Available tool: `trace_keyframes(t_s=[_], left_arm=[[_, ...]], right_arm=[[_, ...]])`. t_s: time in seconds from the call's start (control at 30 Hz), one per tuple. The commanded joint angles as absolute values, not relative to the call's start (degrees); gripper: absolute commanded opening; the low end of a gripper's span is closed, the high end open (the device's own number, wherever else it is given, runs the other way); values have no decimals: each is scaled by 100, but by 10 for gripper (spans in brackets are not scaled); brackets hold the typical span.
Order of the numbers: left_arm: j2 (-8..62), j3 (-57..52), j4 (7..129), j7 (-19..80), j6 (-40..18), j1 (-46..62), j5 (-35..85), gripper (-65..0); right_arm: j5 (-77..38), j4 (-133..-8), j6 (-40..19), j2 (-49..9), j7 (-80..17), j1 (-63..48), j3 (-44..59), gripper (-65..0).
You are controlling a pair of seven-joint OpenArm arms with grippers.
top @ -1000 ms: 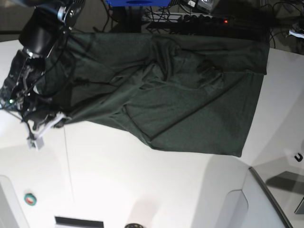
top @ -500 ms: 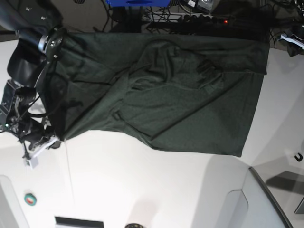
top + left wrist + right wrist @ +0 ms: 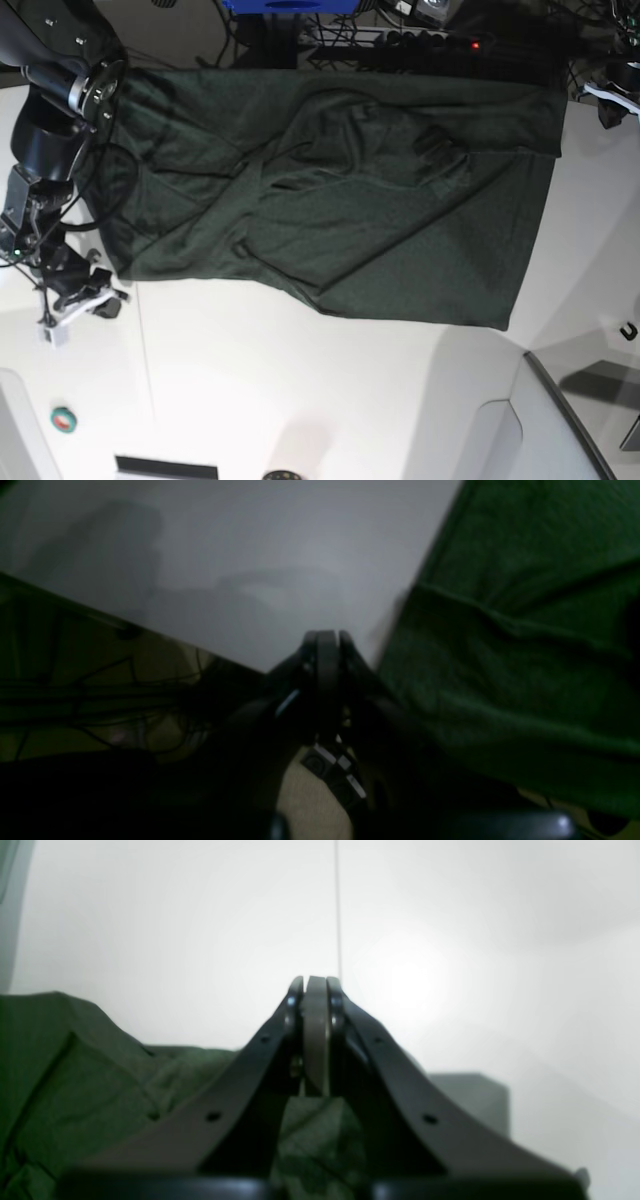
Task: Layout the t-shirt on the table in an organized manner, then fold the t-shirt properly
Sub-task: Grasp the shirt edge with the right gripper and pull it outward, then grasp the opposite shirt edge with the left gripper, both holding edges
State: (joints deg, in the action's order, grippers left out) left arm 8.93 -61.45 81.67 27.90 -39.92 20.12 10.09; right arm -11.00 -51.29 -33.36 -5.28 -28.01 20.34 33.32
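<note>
Green t-shirt (image 3: 340, 190) on table (image 3: 300, 390), unprinted

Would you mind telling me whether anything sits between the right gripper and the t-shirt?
Nothing visible does. The right gripper, shut and empty, is just off the t-shirt at its near corner, with only bare white table between them.

Small green round object (image 3: 64, 419) near lower left; raised grey panel (image 3: 560, 430) lower right; cables (image 3: 400, 35) behind.
</note>
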Motion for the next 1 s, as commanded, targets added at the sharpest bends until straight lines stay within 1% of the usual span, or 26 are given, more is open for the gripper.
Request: trace_keyframes(t_s=[0.0, 0.1, 0.13, 0.17, 0.27, 0.33, 0.47, 0.63, 0.77, 0.83, 0.97], left_arm=[[989, -6185, 8259, 2695, -4000, 2044, 1077, -650], [989, -6185, 8259, 2695, -4000, 2053, 1077, -650], [989, -6185, 8259, 2695, -4000, 2053, 1077, -650], [989, -6185, 8259, 2695, -4000, 2053, 1077, -650], [989, -6193, 8215, 2686, -4000, 2062, 1077, -650], [989, -6193, 8215, 2677, -4000, 2062, 1077, -650], [989, -6185, 8215, 2677, -4000, 2053, 1077, -650], [989, -6185, 8215, 2677, -4000, 2053, 1077, -650], [989, -5921, 8224, 2677, -4000, 2044, 1077, -650], [989, -5719, 8233, 2677, -4000, 2044, 1077, -650], [980, -5297, 8224, 2703, -4000, 1842, 1077, -650]], right_arm=[[-1200, -5218, -3327, -593, -2651, 2193, 3336, -642], [-1209, -5235, -3327, -585, -2668, 2193, 3336, -621], [-1209, -5262, -3327, -576, -2703, 2193, 3336, -594], [-1209, -5288, -3327, -576, -2879, 2185, 3327, -552], [-1226, -5552, -3327, -558, -3767, 2114, 3345, -398], [-1244, -5736, -3327, -479, -3925, 1938, 3354, -335], [-1534, -5754, -3327, -321, -3776, 1648, 3451, -330], [-1552, -5745, -3327, -251, -3749, 1613, 3468, -330], [-1534, -5789, -3336, -347, -3626, 1640, 3415, -330], [-1534, -5798, -3354, -549, -3635, 1640, 3354, -330], [-1552, -6264, -3363, -804, -3609, 1226, 2668, -330]])
